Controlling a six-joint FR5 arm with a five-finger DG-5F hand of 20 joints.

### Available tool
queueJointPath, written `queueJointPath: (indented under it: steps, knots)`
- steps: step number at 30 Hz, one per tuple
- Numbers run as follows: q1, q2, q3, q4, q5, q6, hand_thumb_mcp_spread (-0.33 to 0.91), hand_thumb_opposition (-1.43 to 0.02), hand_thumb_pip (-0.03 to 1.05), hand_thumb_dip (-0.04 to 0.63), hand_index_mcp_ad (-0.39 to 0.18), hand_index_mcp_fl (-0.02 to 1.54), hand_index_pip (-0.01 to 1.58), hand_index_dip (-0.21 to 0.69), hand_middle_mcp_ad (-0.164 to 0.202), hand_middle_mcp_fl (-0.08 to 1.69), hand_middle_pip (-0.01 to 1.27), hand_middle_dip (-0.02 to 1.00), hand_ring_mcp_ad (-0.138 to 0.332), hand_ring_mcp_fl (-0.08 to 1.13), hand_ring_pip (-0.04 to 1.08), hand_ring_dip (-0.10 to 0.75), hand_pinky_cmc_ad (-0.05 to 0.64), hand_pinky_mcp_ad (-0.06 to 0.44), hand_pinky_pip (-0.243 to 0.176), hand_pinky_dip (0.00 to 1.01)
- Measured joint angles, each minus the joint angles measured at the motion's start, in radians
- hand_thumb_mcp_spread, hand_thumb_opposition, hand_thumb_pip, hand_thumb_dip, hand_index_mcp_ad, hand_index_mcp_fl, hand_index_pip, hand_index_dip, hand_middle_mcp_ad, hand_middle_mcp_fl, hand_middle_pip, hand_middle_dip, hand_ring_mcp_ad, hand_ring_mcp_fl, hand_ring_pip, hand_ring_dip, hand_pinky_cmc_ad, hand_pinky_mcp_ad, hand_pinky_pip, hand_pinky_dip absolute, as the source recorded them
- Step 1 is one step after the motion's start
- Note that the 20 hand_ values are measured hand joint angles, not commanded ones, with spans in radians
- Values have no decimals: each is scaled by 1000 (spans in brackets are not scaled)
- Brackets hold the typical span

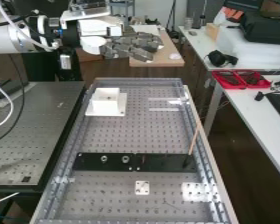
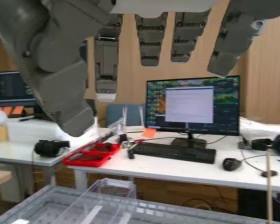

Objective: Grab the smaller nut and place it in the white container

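Perforated metal worktop (image 1: 124, 132) bears a flat black bar (image 1: 165, 163) towards its near edge; approach comes first: the open, dark-grey mechanical hand (image 1: 127, 48) must descend.

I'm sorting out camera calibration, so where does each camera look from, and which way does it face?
High view: fixed above the near end of the bench, looking down along it at a slant, past the white container; the arm enters from the upper left, hand included.
Wrist view: on the arm's wrist, facing out past the hand's fingers and over part of the bench to a monitor on a white desk.
Both share: hand, bench, desk, red tray.
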Motion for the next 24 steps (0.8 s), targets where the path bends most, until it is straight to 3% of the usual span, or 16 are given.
queueJointPath:
  steps: [5,12,24]
  knots:
    - [0,3,29,-52,98,32,227,-730,719,126,-166,19,963,26,68,3,138,222,126,-2,96,124,328,295,-33,260]
    - [-4,13,49,-67,172,57,178,-698,689,82,-152,23,857,26,70,17,138,222,126,-2,94,124,340,293,-47,288]
    - [-18,10,84,-70,190,91,143,-681,682,47,-136,54,752,31,70,17,138,222,136,-2,98,120,368,312,-63,293]
